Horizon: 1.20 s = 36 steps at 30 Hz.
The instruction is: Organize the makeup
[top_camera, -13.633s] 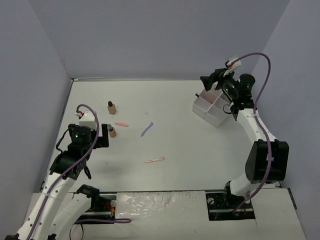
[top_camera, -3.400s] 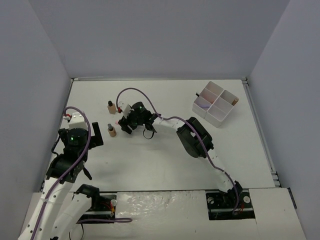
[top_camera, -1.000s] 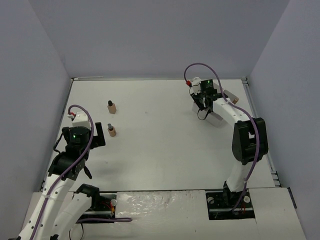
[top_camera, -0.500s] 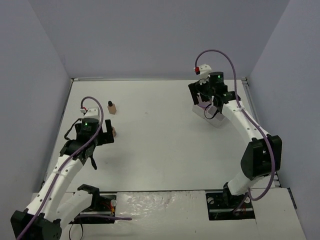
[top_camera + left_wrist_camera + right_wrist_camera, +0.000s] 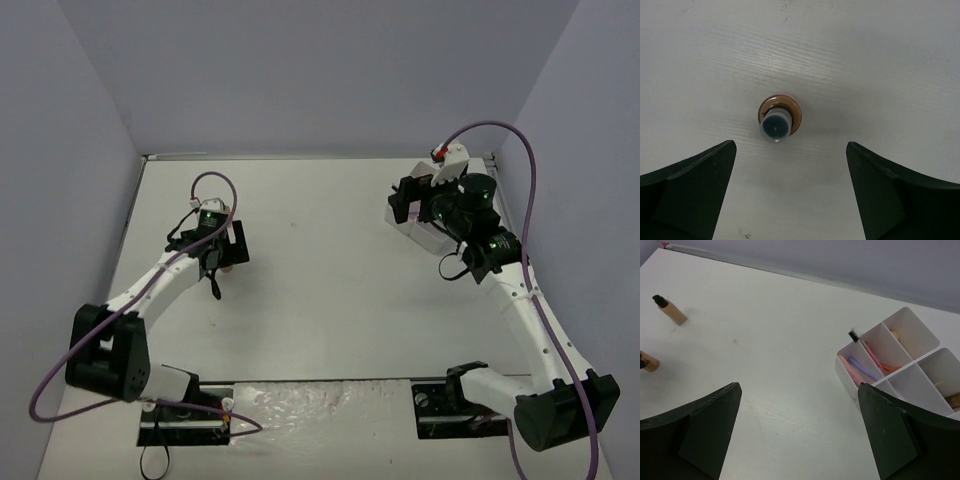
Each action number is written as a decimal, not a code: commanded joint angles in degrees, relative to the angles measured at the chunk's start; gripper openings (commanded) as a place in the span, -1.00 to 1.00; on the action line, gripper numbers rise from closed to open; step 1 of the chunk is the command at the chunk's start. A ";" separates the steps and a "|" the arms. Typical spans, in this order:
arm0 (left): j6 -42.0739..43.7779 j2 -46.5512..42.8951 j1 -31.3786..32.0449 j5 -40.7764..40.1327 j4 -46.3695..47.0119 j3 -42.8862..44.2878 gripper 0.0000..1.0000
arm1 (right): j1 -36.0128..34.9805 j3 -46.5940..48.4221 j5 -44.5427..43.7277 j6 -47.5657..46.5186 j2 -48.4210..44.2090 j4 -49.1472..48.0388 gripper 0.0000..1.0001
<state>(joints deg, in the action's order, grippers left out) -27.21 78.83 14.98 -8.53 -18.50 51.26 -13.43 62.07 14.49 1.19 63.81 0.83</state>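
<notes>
A tan bottle (image 5: 779, 117) with a dark cap stands upright on the table, seen from straight above. My left gripper (image 5: 790, 145) hangs open over it, and the bottle sits just ahead of the fingertips, touching neither. In the top view the left gripper (image 5: 212, 245) covers the bottles. My right gripper (image 5: 799, 386) is open and empty, over the white tray (image 5: 900, 371). Pink, purple and orange pencils (image 5: 866, 366) lie in two tray compartments, and beige sponges (image 5: 954, 400) in others. Far to the left stand a tan bottle (image 5: 670, 310) and a second one (image 5: 647, 363) at the frame's edge.
The tray (image 5: 436, 236) sits at the back right of the table, partly under my right gripper (image 5: 415, 205). Grey walls close the table at the back and on both sides. The right arm arches along the right side.
The left arm has reached forward and now hangs over the bottles. The right gripper has opened, and its arm has drawn back toward the front, with the gripper still above the tray.
</notes>
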 commanded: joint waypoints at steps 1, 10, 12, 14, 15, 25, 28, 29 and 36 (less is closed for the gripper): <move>-3.24 4.93 0.05 -0.95 6.67 4.06 0.74 | 0.41 -3.46 3.11 1.92 -4.55 -3.23 1.00; -3.11 7.93 -0.04 -4.38 10.34 3.24 0.43 | 0.42 -7.25 5.74 1.36 -9.34 -2.94 1.00; -3.15 9.08 -0.04 -4.19 10.42 3.46 0.31 | 0.42 -7.47 5.89 1.29 -9.60 -2.90 1.00; -3.24 10.11 0.00 -4.00 10.25 3.74 0.16 | 0.42 -7.53 6.07 1.15 -9.83 -2.85 1.00; -3.28 10.43 0.04 -3.96 10.16 3.83 0.09 | 0.42 -7.49 6.16 1.10 -9.92 -2.85 1.00; -3.03 10.37 3.99 -2.64 9.88 5.87 -0.74 | 0.07 -8.01 6.34 1.36 -11.07 -2.94 1.00; -2.78 11.71 8.76 -0.87 9.72 10.85 -0.91 | -0.09 -8.84 6.34 2.03 -11.16 -2.93 1.00; -2.60 12.59 11.35 -0.79 9.30 12.54 -0.94 | -0.10 -9.09 6.30 2.22 -11.20 -2.94 1.00; -1.65 21.73 22.72 -0.93 7.49 25.57 -0.96 | -0.16 -10.06 5.79 3.21 -11.19 -2.56 1.00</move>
<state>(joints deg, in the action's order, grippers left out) -29.94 98.12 33.37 -9.45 -11.97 69.63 -13.43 51.98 19.81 3.39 53.45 1.66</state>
